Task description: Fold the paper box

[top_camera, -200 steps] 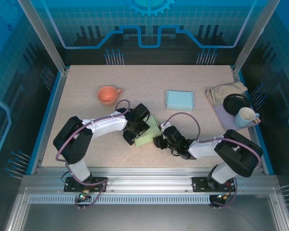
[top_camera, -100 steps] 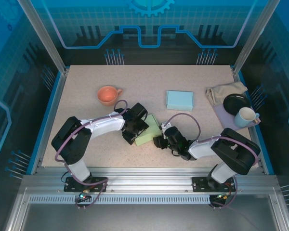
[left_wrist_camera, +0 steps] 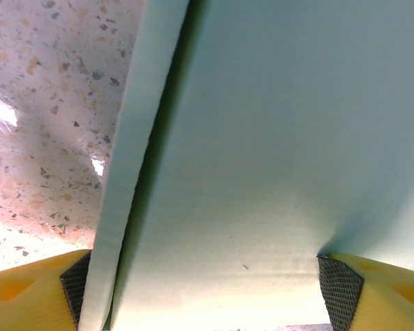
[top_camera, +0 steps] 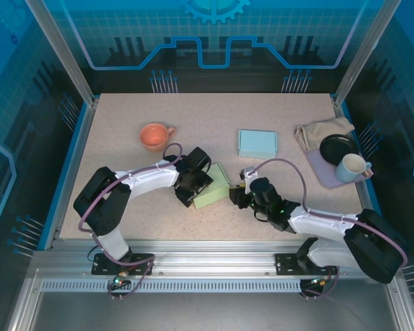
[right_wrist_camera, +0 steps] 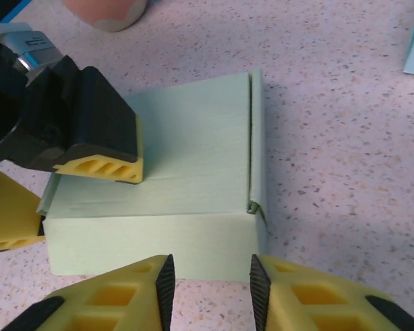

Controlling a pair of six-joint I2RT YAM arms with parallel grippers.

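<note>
— Nearest the bases first?
— Down low over the table [top_camera: 124,114], the right gripper [top_camera: 236,196], just short of the paper box [top_camera: 214,189]. Seen from its wrist: yellow fingers [right_wrist_camera: 124,296] parted by a narrow gap, nothing between them, pointed at the box's near side wall.
— Touching that wall?
— Cannot tell; very close at least.
— And the box itself?
— Pale green, lying flat on the table between the two grippers, near the middle of the front half. Closed into a block, with a side flap standing slightly proud along the right edge.
— Held?
— Yes, by the left gripper [top_camera: 192,185], reaching in from the left. Spread wide across the box: one pad [right_wrist_camera: 100,169] pressed on the top panel, the other finger at the lower left corner. From the left wrist, a dark pad [left_wrist_camera: 338,293] denting the cardboard on one side, its twin against a folded edge on the other.
— Farther back?
— An orange cup [top_camera: 154,136] behind the left arm, well apart from the box. A light blue box [top_camera: 257,143] behind the right gripper. At the far right, a white mug [top_camera: 350,167] on a purple mat [top_camera: 322,172], beside a black plate [top_camera: 338,146] and a beige cloth [top_camera: 321,129].
</note>
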